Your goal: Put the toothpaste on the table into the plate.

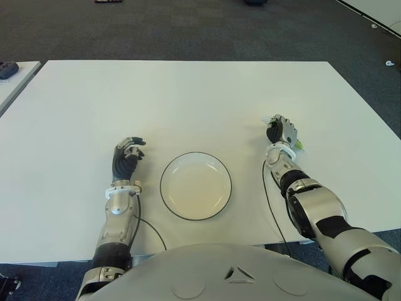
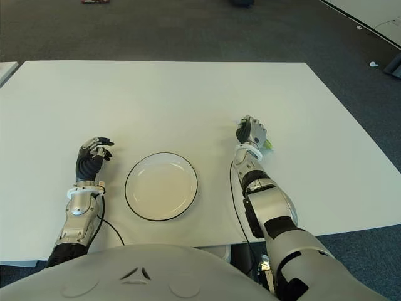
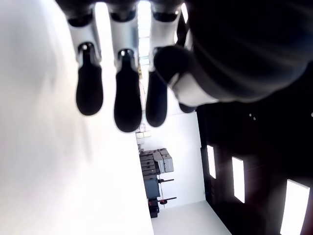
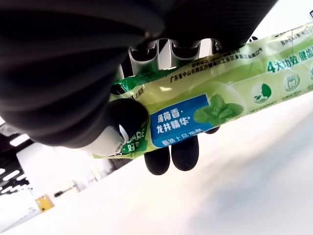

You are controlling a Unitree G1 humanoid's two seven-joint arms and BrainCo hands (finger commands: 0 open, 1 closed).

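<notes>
From the head camera I saw the plate [image 1: 195, 185] bare on the table [image 1: 188, 100], my left hand [image 1: 127, 157] curled beside it holding nothing. My right wrist view showed the right hand [image 4: 161, 122] clamped around the toothpaste [image 4: 210, 105]

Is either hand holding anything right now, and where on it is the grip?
The right hand grips the green toothpaste across the middle of its length, fingers wrapped around it, right of the plate. The left hand, left of the plate, holds nothing.
</notes>
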